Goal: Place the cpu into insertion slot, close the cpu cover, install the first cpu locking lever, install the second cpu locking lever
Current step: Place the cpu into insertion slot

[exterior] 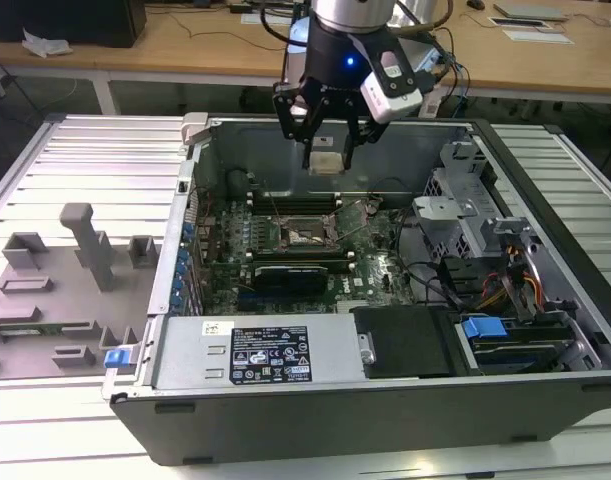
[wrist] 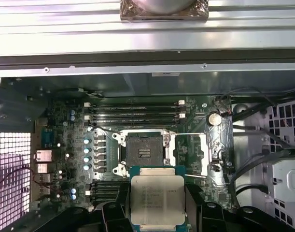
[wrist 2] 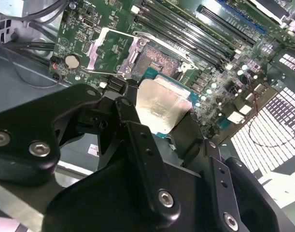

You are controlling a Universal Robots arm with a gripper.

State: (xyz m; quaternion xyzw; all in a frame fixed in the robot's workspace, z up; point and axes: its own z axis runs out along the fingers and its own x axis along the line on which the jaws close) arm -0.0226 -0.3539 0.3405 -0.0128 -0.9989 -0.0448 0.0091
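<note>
We were on step one: pincer (exterior: 327,157), top centre of the exterior view, gripped the cpu (wrist: 157,199), not yet in the insertion slot (wrist: 143,150); lowering probably needed squaring up.

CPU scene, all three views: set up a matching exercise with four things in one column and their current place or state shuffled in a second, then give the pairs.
Things
1. cpu
2. insertion slot
3. cpu cover
4. grey fixture tray

Place or state
A. flipped open beside the slot
B. outside the computer, at the exterior view's left
C. held in the gripper, off the board
D. uncovered, nothing in it

Pairs: 1-C, 2-D, 3-A, 4-B
</note>
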